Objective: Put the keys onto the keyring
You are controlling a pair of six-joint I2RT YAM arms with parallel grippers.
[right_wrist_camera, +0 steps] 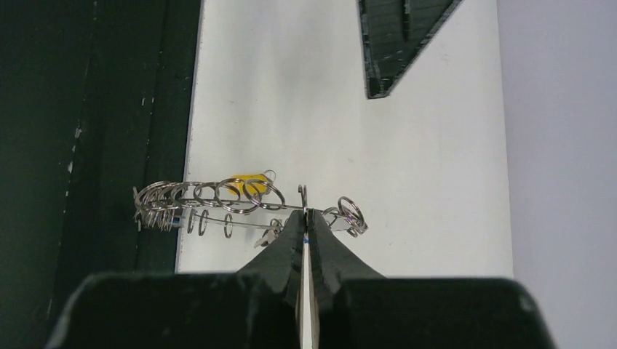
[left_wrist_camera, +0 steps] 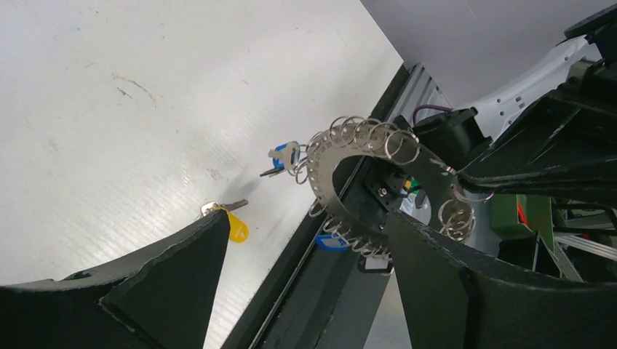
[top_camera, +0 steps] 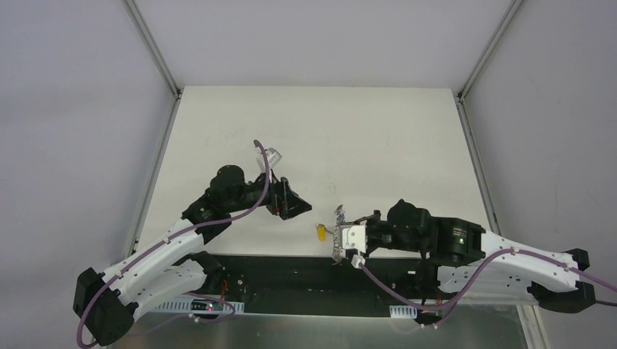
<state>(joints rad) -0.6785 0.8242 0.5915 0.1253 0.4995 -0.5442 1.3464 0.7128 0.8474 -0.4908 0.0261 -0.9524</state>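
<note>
My right gripper (right_wrist_camera: pixel 305 213) is shut on the keyring (right_wrist_camera: pixel 218 203), a silvery band fringed with small loops, and holds it on edge over the table's near edge. The left wrist view shows the keyring (left_wrist_camera: pixel 329 190) as an arc. A blue-headed key (left_wrist_camera: pixel 284 154) sits at the arc's far end and seems to hang from a loop. The yellow-headed key (left_wrist_camera: pixel 233 224) lies flat on the table, just past my left fingertip (left_wrist_camera: pixel 207 233). My left gripper (top_camera: pixel 297 209) is open, empty, and left of the yellow key (top_camera: pixel 319 231) and the keyring (top_camera: pixel 337 236).
A blue tag (left_wrist_camera: pixel 331 243) and a white tag (left_wrist_camera: pixel 375 264) hang from the ring's lower loops. The black base rail (top_camera: pixel 291 280) runs along the table's near edge under the ring. Grey walls with metal posts (top_camera: pixel 153 51) enclose the white table (top_camera: pixel 327 138).
</note>
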